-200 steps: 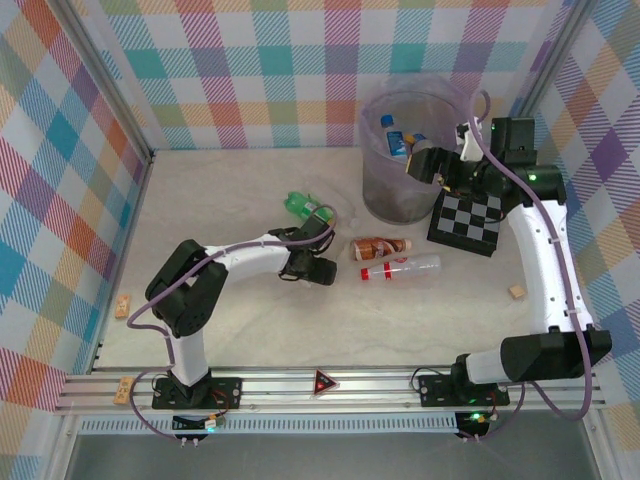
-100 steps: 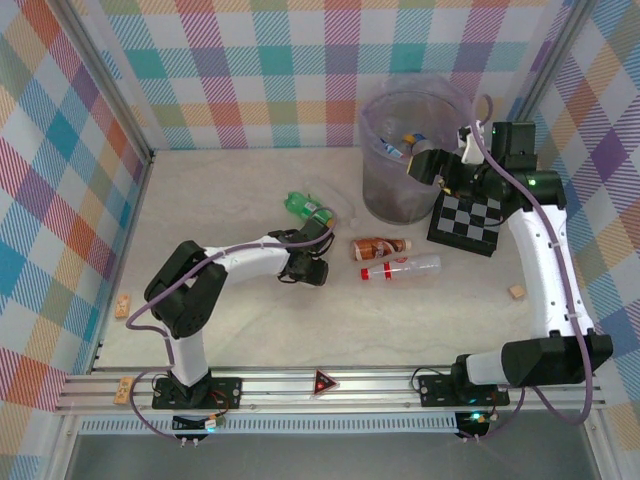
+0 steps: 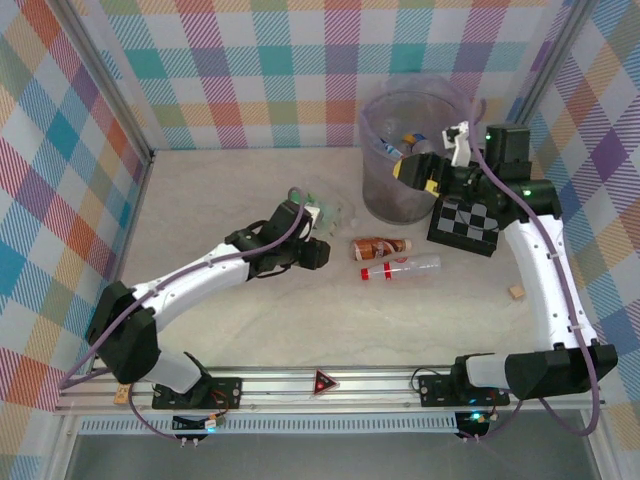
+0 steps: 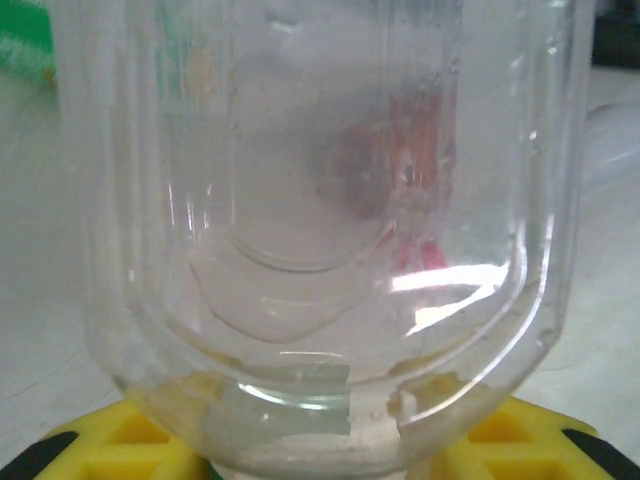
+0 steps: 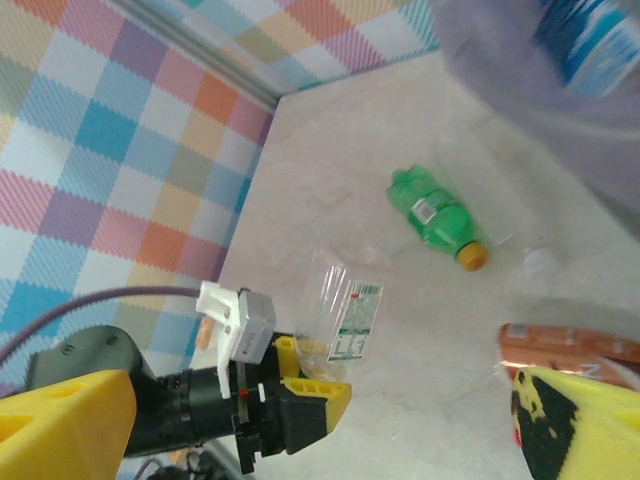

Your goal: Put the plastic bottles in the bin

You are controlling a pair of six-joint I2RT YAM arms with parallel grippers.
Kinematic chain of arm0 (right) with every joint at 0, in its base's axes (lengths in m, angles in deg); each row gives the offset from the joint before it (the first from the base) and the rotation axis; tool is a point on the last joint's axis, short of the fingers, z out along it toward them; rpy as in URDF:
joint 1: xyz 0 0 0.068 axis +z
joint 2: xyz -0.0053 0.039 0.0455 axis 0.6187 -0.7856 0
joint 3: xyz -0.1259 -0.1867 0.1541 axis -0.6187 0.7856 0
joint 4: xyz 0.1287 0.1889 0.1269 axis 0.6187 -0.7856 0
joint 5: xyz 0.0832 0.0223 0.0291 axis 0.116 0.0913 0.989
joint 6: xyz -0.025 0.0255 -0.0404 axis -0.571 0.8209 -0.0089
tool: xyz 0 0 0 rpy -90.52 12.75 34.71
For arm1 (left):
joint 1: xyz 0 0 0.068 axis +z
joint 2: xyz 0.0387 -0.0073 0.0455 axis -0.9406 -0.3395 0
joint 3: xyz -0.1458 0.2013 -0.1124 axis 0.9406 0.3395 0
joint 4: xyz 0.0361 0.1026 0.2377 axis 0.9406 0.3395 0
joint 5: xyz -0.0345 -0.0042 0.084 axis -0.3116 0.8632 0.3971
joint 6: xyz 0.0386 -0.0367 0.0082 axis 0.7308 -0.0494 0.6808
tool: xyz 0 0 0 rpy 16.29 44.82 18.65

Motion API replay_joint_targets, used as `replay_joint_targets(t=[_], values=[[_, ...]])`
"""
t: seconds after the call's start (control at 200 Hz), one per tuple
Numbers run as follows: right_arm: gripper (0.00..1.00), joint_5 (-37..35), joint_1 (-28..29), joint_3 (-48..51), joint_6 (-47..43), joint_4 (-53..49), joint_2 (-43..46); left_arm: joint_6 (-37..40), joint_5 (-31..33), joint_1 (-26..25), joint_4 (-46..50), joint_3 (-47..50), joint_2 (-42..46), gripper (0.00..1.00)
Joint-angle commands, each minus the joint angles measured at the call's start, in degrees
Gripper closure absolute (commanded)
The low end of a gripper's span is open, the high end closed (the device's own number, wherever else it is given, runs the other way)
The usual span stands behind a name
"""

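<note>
One clear ribbed bottle [image 4: 330,230] clamped in L pincer [image 5: 312,366]; R pincer [image 3: 416,175] agape, empty, near translucent bin [image 3: 383,192].

The tall translucent grey-lilac bin [image 3: 385,195] stands upright, apparently holding blue-labelled bottles [image 3: 392,150]; near it a brown-labelled bottle [image 3: 380,246] and a clear red-capped bottle [image 3: 402,268] lie side by side; a green bottle [image 5: 437,214] lies further left; the left gripper [image 5: 308,372] clamps a clear white-labelled bottle [image 5: 345,310].
</note>
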Motion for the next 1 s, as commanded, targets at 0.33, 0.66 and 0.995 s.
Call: replay_joint_targets(t=[0.33,0.66,0.995], values=[[0.08,4.8,12.5,7.5,12.3,17.9,-9.2,-5.5,-19.6,-0.2,-19.6,2.2,4.0,0.76],[0.30,3.4,15.4,9.2,14.2,20.5,-13.9,-5.1,-19.0,-0.1,-19.6,2.1,3.4,0.77],[0.50,2.0,15.4,5.3,9.7,15.1,-14.6,-5.2,-17.2,0.2,-18.1,1.8,3.4,0.57]])
